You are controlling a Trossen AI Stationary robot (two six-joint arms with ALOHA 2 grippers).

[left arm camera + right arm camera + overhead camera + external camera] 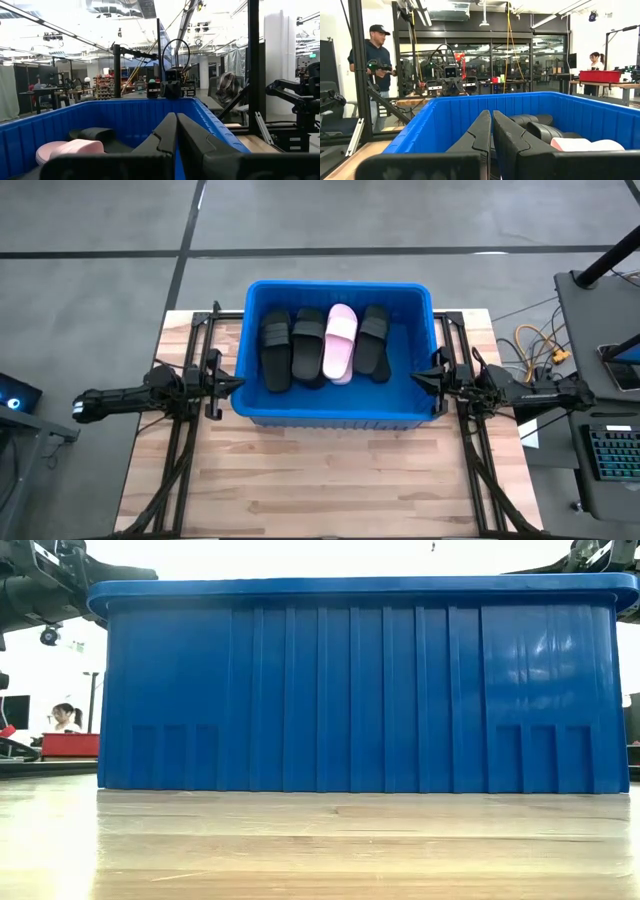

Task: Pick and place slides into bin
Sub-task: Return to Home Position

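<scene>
The blue bin (340,418) stands on the wooden table and fills the low view (350,690). Inside it, slides lie side by side on its floor, some stacked on others: black (276,352) (308,345) (374,340) ones and two pale pink (340,340) ones. My left gripper (238,383) is shut and empty at the bin's left rim, pointing level toward the inside; its wrist view shows a pink slide (70,150) past the shut fingers (176,127). My right gripper (414,377) is shut and empty at the right rim, with black slides (532,120) beyond its fingers (491,125).
Dark metal rails (190,440) (480,460) run along both sides of the table. Bare wood (330,480) lies in front of the bin. A desk with a keyboard (610,455) stands off the table's right side. People (375,65) (595,60) stand in the room beyond.
</scene>
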